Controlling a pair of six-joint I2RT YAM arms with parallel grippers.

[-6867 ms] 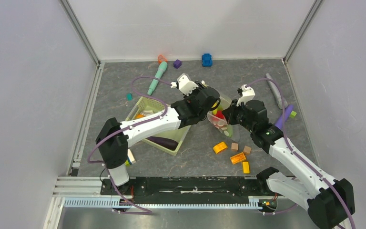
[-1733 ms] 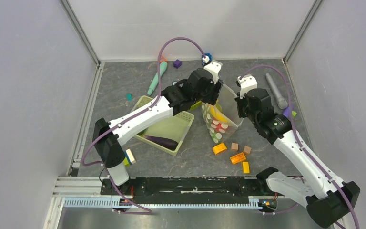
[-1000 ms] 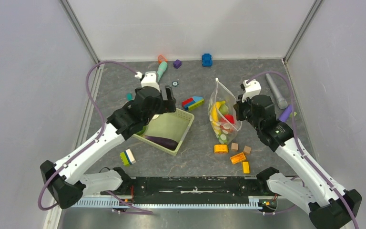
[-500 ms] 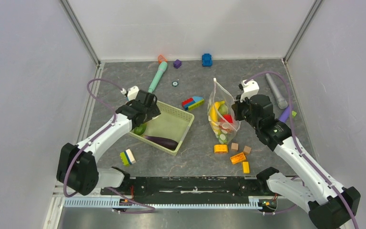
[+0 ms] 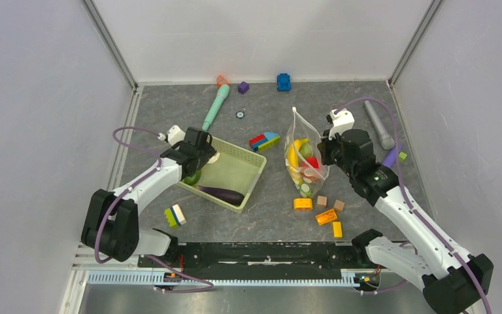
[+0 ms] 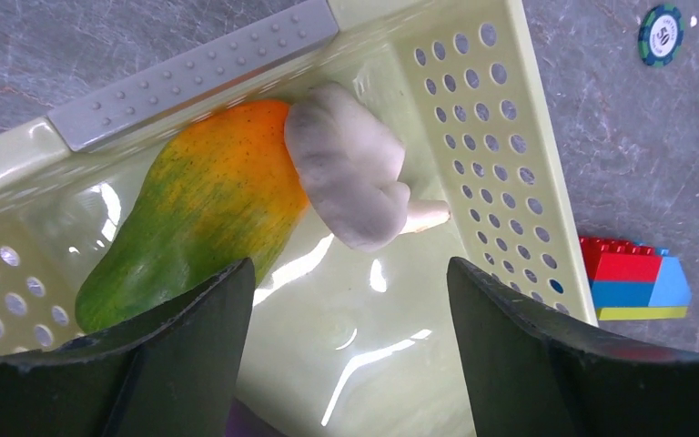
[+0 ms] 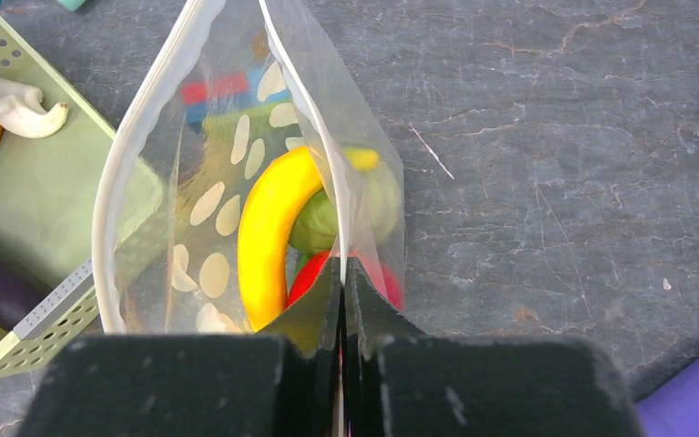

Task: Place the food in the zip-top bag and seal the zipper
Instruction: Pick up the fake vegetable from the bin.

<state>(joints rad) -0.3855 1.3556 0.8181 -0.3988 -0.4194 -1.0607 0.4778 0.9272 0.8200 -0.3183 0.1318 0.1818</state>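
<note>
A: Left gripper (image 6: 346, 269), jaws spread wide with nothing between them, hanging right over the mango (image 6: 200, 209) and a white piece (image 6: 350, 182). The two touch in a corner of the basket (image 6: 501, 109).
B: And the right gripper (image 7: 342, 269) is pinched tight on one wall of the zip-top bag (image 7: 191, 173)!
A: Arms now. The left folds sharply at the elbow, wrist tipped down into the basket. The right reaches up the table, wrist turned toward the bag on its left.
B: What's hidden? From the right wrist camera the fingers cover the bag's lower part. From the left wrist, the eggplant (image 5: 221, 193) is only a purple sliver at the frame's bottom edge.
A: From above it lies lengthwise along the basket's near wall.
B: The bag stands on end, long axis running near to far from above, mouth gaping. The zipper (image 7: 123, 164) curves unsealed round the rim. A banana (image 7: 268, 232) and other food sit inside.
</note>
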